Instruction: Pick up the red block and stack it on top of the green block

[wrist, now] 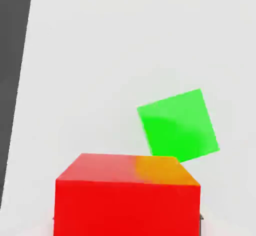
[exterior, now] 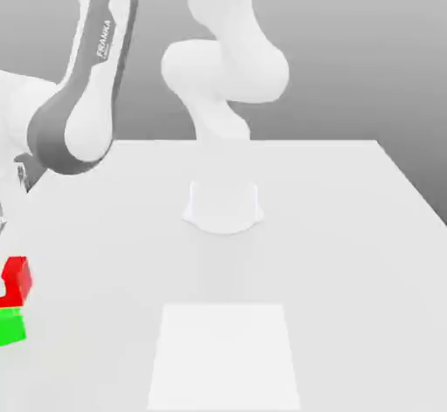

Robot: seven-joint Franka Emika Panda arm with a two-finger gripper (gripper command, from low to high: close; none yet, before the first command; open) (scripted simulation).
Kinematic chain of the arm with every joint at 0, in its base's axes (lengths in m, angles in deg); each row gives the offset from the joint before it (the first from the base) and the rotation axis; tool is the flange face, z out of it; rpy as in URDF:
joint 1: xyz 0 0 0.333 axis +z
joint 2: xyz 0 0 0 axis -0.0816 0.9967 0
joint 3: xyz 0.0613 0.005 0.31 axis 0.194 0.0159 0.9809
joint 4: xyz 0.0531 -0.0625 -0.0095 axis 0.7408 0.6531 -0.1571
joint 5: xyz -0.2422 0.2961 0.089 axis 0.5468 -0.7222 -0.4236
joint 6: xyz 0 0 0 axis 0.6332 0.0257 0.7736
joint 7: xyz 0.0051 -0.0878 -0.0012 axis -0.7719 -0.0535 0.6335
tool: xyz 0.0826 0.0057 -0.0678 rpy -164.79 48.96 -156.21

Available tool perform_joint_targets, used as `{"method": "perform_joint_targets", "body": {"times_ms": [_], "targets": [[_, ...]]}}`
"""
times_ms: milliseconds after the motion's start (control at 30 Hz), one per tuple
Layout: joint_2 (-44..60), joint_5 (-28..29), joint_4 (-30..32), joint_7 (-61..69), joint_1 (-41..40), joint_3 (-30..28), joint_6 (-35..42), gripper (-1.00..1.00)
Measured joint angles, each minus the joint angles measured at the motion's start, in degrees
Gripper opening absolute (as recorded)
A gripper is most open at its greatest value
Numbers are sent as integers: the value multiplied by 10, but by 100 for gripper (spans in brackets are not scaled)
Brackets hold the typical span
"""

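The red block [exterior: 17,278] is at the far left edge of the exterior view, with my gripper [exterior: 5,290] shut on it. Directly below it in that view sits the green block [exterior: 12,326], on the white table, with a thin gap between the two. In the hand view the red block [wrist: 127,200] looms large and close between the jaws of the gripper [wrist: 127,226]. The green block [wrist: 178,126] lies flat on the table beyond it, turned slightly askew and offset to one side of the red one.
The arm's white base [exterior: 223,206] stands mid-table, and its grey and white link [exterior: 83,96] leans over the exterior view's left. A paler square patch [exterior: 225,353] marks the near table. The table's edge [wrist: 22,80] runs close to the blocks.
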Motion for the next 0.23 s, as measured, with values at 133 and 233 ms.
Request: {"method": "perform_joint_targets", "body": {"times_ms": [133, 233], "targets": [[70, -45, -5, 27, -25, 24, -62, 100], [70, -45, -5, 27, -25, 24, -62, 100]]}}
